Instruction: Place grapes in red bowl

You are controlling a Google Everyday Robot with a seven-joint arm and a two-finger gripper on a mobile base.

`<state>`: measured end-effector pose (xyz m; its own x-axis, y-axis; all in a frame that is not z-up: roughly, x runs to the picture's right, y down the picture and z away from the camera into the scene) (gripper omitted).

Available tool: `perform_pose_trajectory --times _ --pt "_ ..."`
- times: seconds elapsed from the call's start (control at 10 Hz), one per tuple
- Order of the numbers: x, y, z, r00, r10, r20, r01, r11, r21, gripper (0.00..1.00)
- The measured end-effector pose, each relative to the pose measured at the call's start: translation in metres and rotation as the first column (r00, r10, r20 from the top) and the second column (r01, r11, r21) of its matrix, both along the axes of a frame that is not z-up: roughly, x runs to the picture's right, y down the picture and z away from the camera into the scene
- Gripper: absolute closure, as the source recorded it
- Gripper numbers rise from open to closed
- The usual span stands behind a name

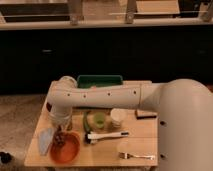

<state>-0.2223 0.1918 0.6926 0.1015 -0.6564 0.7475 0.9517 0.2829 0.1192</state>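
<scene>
The red bowl (66, 150) is wide, shallow and orange-red, and stands at the front left of the wooden table (100, 150). The grapes (61, 137) show as a small dark bunch at the bowl's back rim, right under my gripper (60, 129). The gripper hangs straight down from the white arm (105, 95), which reaches in from the right and bends down at the table's left side. The arm hides the table behind it.
A green tray (100, 80) lies at the back. A green bowl (98, 120), a white cup (118, 117) and a black-headed brush (107, 135) lie mid-table, a fork (136, 156) at the front right and a dark block (145, 115) at the right edge. A pale packet (46, 139) lies left of the red bowl.
</scene>
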Motion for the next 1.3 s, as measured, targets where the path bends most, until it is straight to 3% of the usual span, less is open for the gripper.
perform_pose_trajectory --times 0.7,1.1,1.3 --pt "0.006 0.014 -0.021 0.998 -0.056 0.014 0.057 0.9982 -0.019 1.0" --pt "0.013 0.024 -0.024 0.997 -0.072 0.027 0.074 0.9951 -0.066 1.0" --pt "0.016 0.029 -0.022 0.996 -0.085 0.041 0.089 0.9897 -0.112 1.0"
